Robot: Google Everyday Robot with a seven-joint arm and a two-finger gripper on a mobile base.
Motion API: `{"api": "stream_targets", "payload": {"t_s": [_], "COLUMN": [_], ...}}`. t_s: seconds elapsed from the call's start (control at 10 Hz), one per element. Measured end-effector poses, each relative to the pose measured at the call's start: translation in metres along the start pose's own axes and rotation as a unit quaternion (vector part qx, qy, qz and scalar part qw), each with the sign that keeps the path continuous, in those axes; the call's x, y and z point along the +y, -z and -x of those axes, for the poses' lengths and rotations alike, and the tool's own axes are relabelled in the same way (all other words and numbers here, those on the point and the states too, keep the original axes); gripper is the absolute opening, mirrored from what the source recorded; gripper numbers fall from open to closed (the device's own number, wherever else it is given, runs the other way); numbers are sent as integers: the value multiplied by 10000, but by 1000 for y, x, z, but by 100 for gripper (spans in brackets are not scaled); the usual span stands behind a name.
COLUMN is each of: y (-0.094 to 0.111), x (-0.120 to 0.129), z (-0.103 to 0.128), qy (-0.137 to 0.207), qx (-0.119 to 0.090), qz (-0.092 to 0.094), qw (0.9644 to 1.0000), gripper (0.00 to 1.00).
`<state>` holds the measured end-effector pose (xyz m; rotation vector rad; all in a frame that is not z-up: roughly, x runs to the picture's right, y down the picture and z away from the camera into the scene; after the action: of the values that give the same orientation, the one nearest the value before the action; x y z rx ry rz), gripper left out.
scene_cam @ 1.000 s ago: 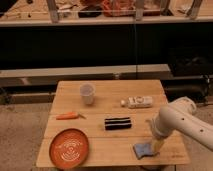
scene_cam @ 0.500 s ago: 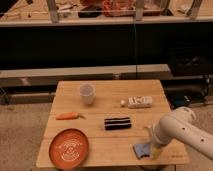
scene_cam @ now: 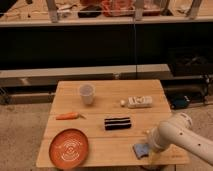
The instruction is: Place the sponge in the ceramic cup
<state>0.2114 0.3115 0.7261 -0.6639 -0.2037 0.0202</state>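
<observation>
Blue-grey sponge at front-right corner of wooden table, long axis unclear, gripper over it, grip indiscernible.

The jaws sit at the near right edge of the bench, hidden behind the white arm, which the right border cuts off. Just left of the jaws, the sponge shows only partly, its right side covered. Far beyond the jaws, shelf clutter is blurred past telling.

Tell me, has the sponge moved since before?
No. The sponge stays by the table's front edge, right of the plate; the pincer is at it.
</observation>
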Motion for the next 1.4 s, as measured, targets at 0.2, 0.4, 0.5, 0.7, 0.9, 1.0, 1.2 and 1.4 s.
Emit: {"api": "stream_targets", "payload": {"t_s": [0.2,0.4,0.5,0.7,0.9,1.0,1.2,1.4], "y": [-13,-17,-19,-28,-30,-30,-31,-32], "x": [4,6,7,9,7,7,9,8], "z": [-2,-3,-3,-3,-1,-1,0,2], "qy": [-11,-24,-28,-40,-34,-43,-78,-81], "qx": [-17,-34,-40,-56,-62,-63,-48,-52], "qz": [42,67,80,116,140,143,185,198], "qw": [10000,10000,10000,9999,9999,9999,9998,9998], "gripper": [80,80,80,80,80,79,63,47]}}
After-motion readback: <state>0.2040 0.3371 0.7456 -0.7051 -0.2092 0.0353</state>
